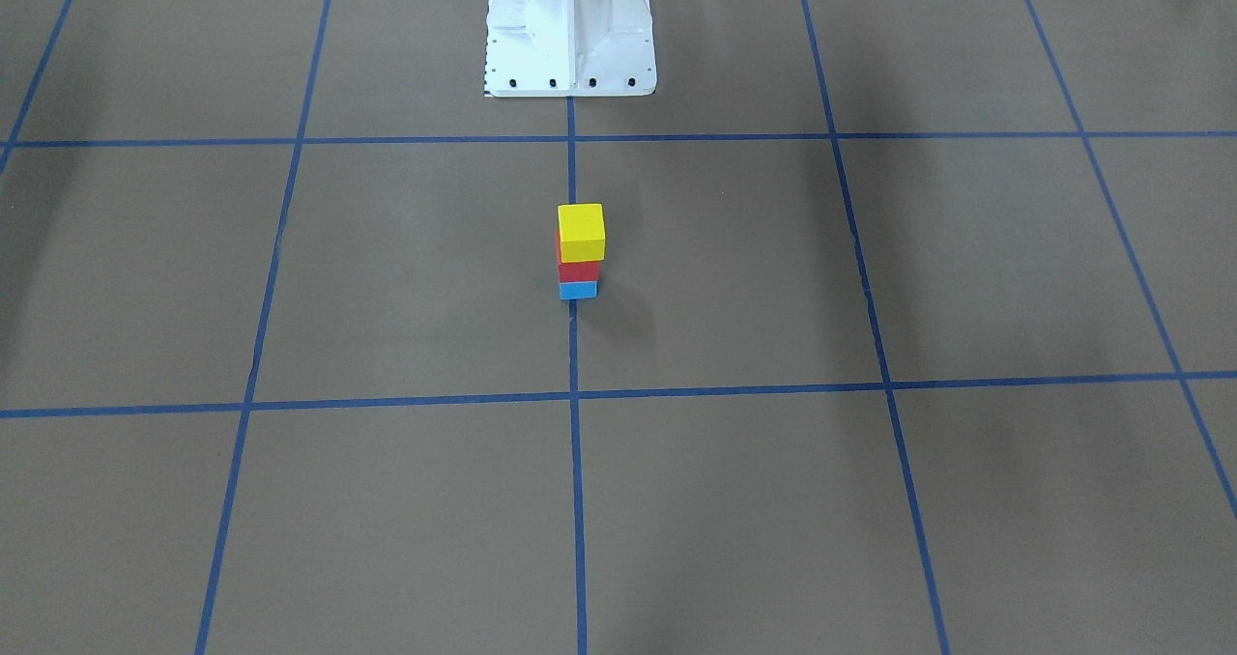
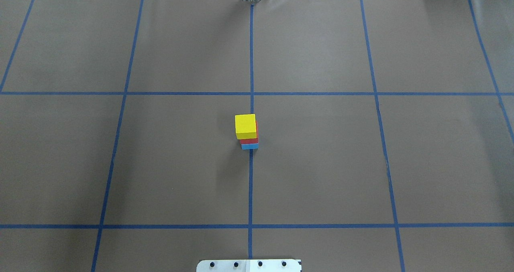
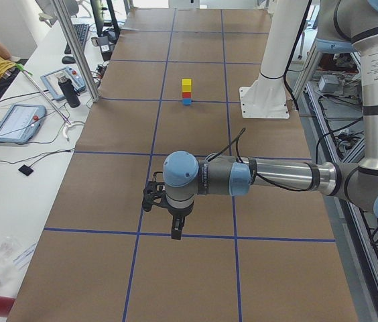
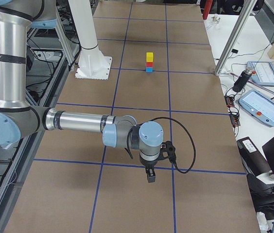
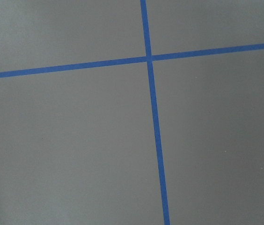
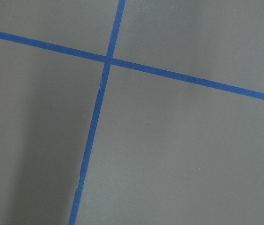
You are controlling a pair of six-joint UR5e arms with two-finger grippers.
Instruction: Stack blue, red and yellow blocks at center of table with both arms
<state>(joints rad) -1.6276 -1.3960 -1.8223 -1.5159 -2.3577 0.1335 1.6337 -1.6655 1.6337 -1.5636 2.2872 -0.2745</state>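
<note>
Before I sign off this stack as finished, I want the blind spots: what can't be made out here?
Left gripper: seen only in the exterior left view, small; open or shut unclear.
Right gripper: likewise, exterior right view only.
Small matte light blue cube and red cube: tops mostly hidden under the yellow cube in the overhead and front-facing views.
Wrist views: only the brown taped table, no cubes.

My left arm [image 3: 279,176], a grey-silver jointed tube with light-blue joint caps, has its upper section upright and its forearm level, reaching outward. The wrist is bent so the black two-finger left gripper [image 3: 175,227] points straight down. My right arm [image 4: 78,120], of the same build, takes a like pose, its black right gripper [image 4: 150,174] also pointing down. From these side views I cannot tell whether either gripper's fingers are parted or closed.
</note>
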